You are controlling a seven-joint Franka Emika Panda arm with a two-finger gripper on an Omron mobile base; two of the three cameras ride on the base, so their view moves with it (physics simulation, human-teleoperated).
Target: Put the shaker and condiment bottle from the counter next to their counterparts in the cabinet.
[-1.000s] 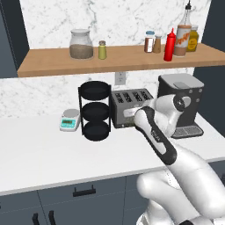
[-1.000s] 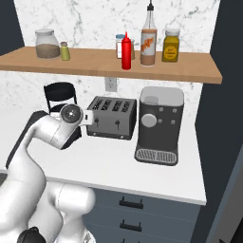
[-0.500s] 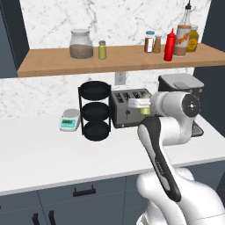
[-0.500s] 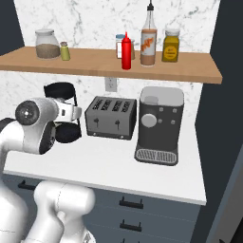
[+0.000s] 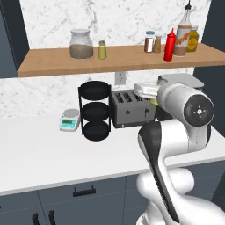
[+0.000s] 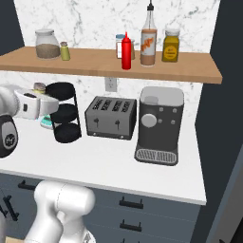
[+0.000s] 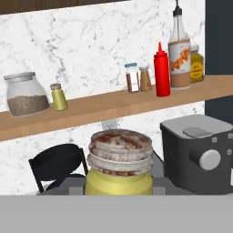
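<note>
My gripper [image 7: 119, 184] is shut on the shaker [image 7: 119, 175], a small yellow-green cylinder with a grey cap that stands upright at the bottom of the hand view. The held shaker [image 6: 38, 87] hangs in front of the toaster, below the cabinet shelf [image 6: 85, 62]. Its counterpart shaker [image 7: 58, 96] stands on the shelf beside a glass jar. The condiment bottle [image 7: 179, 58], brown-orange with a pale neck, stands on the shelf [image 5: 66, 61] just right of the red squeeze bottle [image 7: 161, 70]. In the left base view the condiment bottle [image 5: 183, 31] and red squeeze bottle [image 5: 169, 45] stand at the shelf's right end.
Two brown spice jars [image 7: 138, 78] and a mustard-yellow jar [image 7: 197, 63] share the shelf with a big glass jar [image 7: 25, 93]. On the counter stand a black tiered rack [image 5: 95, 110], a toaster [image 6: 110, 117], a coffee machine [image 6: 159, 124] and a small scale [image 5: 70, 120].
The arm has swung upward. The hand carrying the shaker has lifted from in front of the toaster toward the shelf.
</note>
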